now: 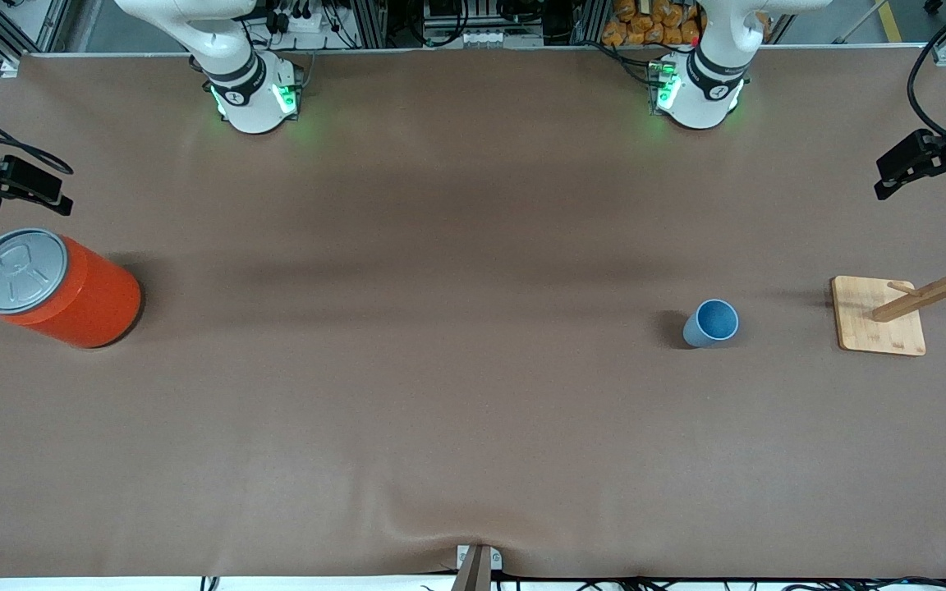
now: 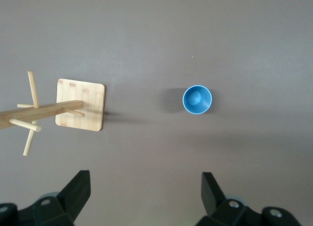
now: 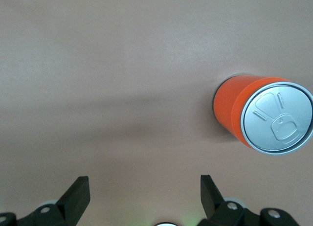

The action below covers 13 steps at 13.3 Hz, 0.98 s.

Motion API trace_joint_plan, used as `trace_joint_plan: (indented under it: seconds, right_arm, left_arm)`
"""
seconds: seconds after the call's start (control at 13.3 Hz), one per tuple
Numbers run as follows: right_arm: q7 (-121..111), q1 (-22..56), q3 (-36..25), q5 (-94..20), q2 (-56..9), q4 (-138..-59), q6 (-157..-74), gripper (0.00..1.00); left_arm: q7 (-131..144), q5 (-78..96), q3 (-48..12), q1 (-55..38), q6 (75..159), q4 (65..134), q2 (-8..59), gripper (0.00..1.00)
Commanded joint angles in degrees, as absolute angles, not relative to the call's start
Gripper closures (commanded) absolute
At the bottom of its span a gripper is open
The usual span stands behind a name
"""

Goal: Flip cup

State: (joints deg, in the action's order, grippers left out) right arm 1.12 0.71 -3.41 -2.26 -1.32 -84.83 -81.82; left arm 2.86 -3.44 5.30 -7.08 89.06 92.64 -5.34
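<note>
The small light-blue cup [image 1: 711, 322] stands upright on the brown table with its mouth up and its darker blue inside showing, toward the left arm's end. It also shows in the left wrist view [image 2: 197, 100]. My left gripper [image 2: 146, 189] is open and empty, high over bare table, well apart from the cup. My right gripper [image 3: 145, 189] is open and empty, high over bare table near the orange-red can. Both grippers show clearly in the front view.
A large orange-red can [image 1: 58, 287] with a grey lid stands at the right arm's end, also in the right wrist view [image 3: 264, 116]. A wooden peg rack [image 1: 879, 316] on a square base stands beside the cup at the left arm's end, also in the left wrist view [image 2: 80, 104].
</note>
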Motion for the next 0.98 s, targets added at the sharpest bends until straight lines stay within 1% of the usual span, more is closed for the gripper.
trace_joint_plan:
  seconds: [0.0, 0.23, 0.91]
  right_arm:
    - [0.8, 1.1, -3.6, -2.2, -1.7, -84.0, -81.7, 0.0]
    - [0.8, 1.1, -3.6, -2.2, -1.7, -84.0, -81.7, 0.0]
    - [0.8, 1.1, -3.6, -2.2, -1.8, -84.0, -81.7, 0.0]
  left_arm:
    - [3.3, -2.6, 4.9, -6.9, 86.8, 91.4, -4.7, 0.0]
    - [2.2, 0.8, 5.0, -6.8, 86.2, 91.6, -4.6, 0.0]
    - [2.4, 0.4, 5.1, -6.6, 85.8, 91.1, -3.4, 0.0]
